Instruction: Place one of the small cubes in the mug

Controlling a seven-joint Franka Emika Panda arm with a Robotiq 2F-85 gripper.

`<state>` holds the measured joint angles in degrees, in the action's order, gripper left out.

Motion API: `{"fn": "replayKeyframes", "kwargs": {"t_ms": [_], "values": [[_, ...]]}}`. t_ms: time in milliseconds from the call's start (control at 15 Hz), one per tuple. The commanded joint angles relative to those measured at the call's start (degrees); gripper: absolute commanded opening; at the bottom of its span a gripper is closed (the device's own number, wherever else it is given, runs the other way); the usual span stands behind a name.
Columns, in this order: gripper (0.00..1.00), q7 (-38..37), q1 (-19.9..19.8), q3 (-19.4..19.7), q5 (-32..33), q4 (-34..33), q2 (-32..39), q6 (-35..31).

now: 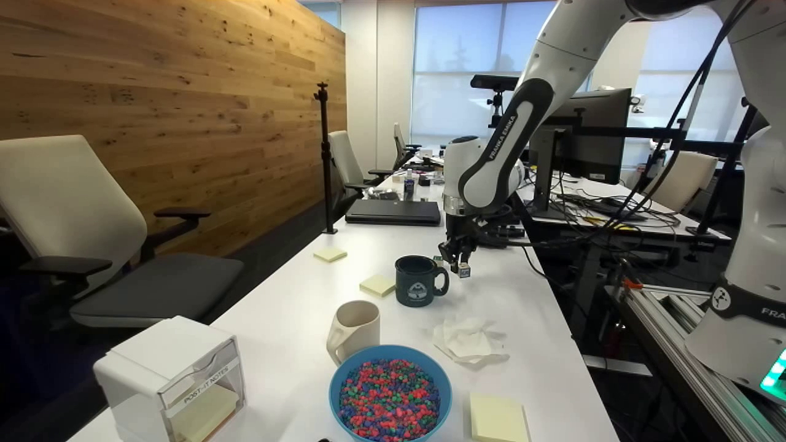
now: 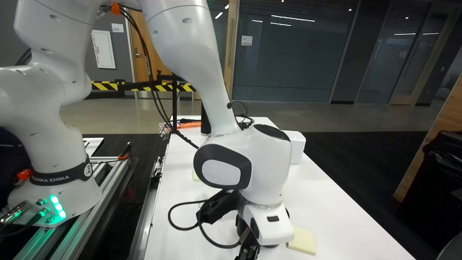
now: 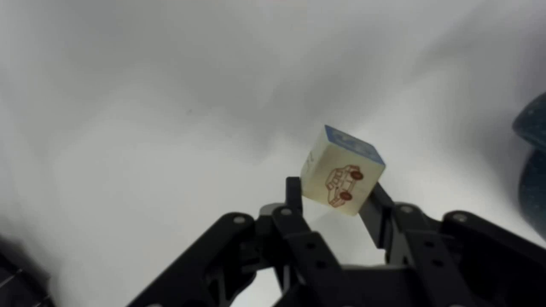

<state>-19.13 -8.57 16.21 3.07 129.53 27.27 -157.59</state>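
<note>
My gripper is shut on a small cube, which also shows in the wrist view. The cube is cream with a blue side and a red car drawing, and it sits tilted between the fingertips. It appears held above the white table. The dark mug stands upright on the table, its handle towards the gripper. The gripper is just beside and behind the handle, not over the opening. Part of the mug shows at the wrist view's right edge. A small green-and-pale thing, possibly another cube, is partly hidden behind the mug.
A cream cup, a blue bowl of coloured bits and a crumpled tissue lie nearer the camera. Yellow note pads lie left of the mug. A closed black laptop and a white note dispenser are also there.
</note>
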Motion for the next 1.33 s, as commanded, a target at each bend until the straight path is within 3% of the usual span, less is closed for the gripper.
{"fn": "replayKeyframes", "kwargs": {"t_ms": [0, 200, 533, 1267], "values": [[0.13, 2.03, -0.31, 0.64, -1.74, 2.44, -7.06, 3.22], [0.13, 0.98, 0.23, 1.75, -0.49, 3.15, -12.21, 6.44], [0.13, 1.04, -0.35, -1.23, -3.35, 0.67, -16.09, 9.09], [0.13, 0.76, 1.88, -6.99, -5.66, -3.51, -13.58, 7.27]]}}
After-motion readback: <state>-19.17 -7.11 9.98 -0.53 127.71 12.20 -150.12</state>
